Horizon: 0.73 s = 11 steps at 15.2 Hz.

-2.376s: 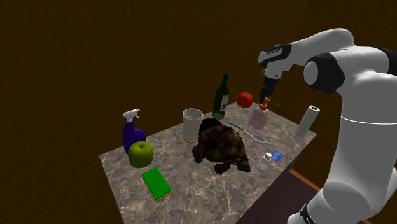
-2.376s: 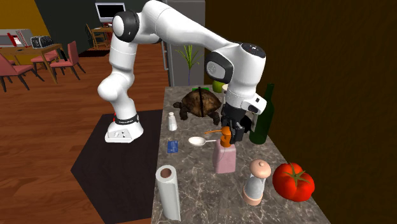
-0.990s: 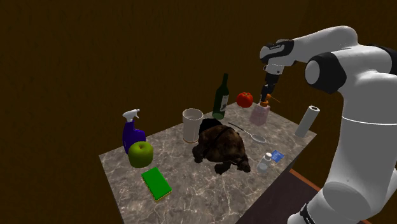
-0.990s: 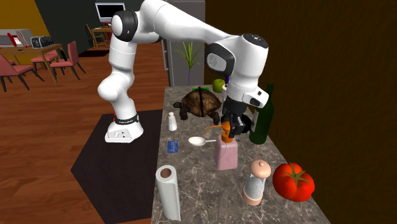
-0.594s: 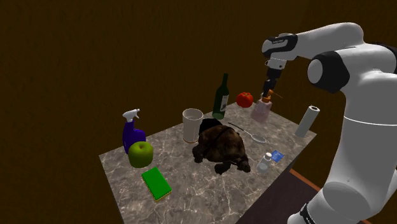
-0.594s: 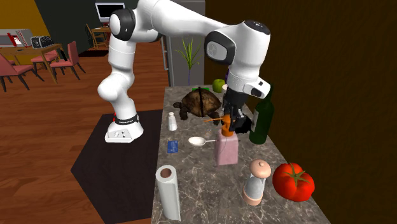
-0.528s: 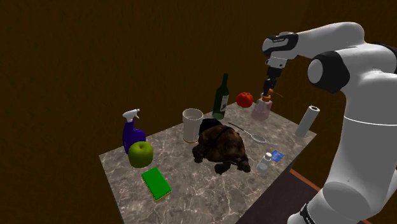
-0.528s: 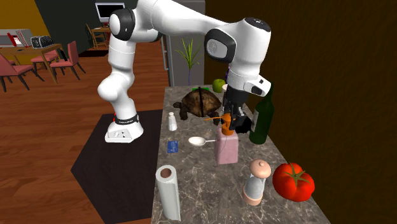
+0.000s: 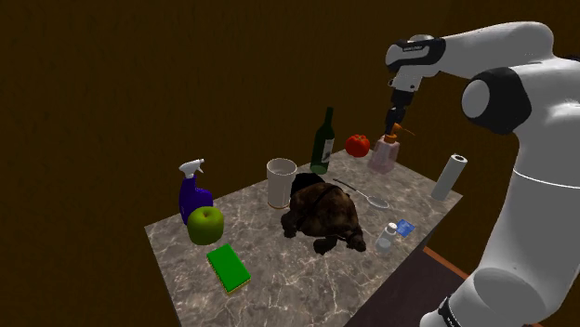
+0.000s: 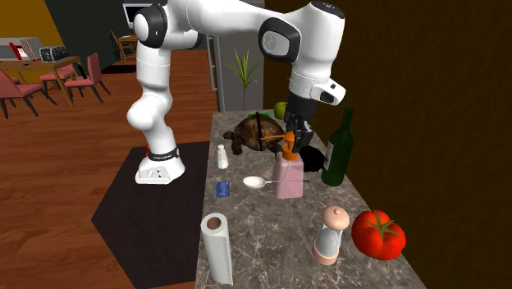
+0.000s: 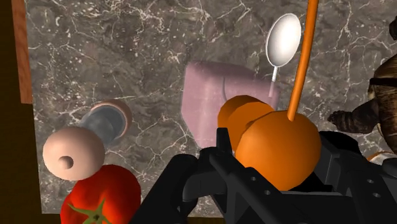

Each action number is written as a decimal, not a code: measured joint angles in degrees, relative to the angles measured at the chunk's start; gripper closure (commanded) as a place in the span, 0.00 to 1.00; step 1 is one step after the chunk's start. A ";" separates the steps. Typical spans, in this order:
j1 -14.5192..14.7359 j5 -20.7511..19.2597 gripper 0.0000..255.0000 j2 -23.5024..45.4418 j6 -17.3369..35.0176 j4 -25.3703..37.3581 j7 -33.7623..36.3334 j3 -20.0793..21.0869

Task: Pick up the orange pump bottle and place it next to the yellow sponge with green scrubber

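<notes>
Pump bottle (image 9: 382, 160) and sponge (image 9: 228, 268), well apart.
Pink bottle upright, orange head clasped by pincer (image 9: 394, 132); green-topped yellow sponge flat near desk (image 9: 297, 279) corner.

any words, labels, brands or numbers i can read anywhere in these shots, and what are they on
No text can be read in any view.
Wine bottle: it has a pale label, but the print is too small to read.
Blue packet: any print is too small to read.
Pump bottle: plain pink body with an orange pump, no lettering visible.
</notes>
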 measured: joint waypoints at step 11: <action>10.34 -9.59 1.00 -22.42 1.39 -19.28 16.77 5.45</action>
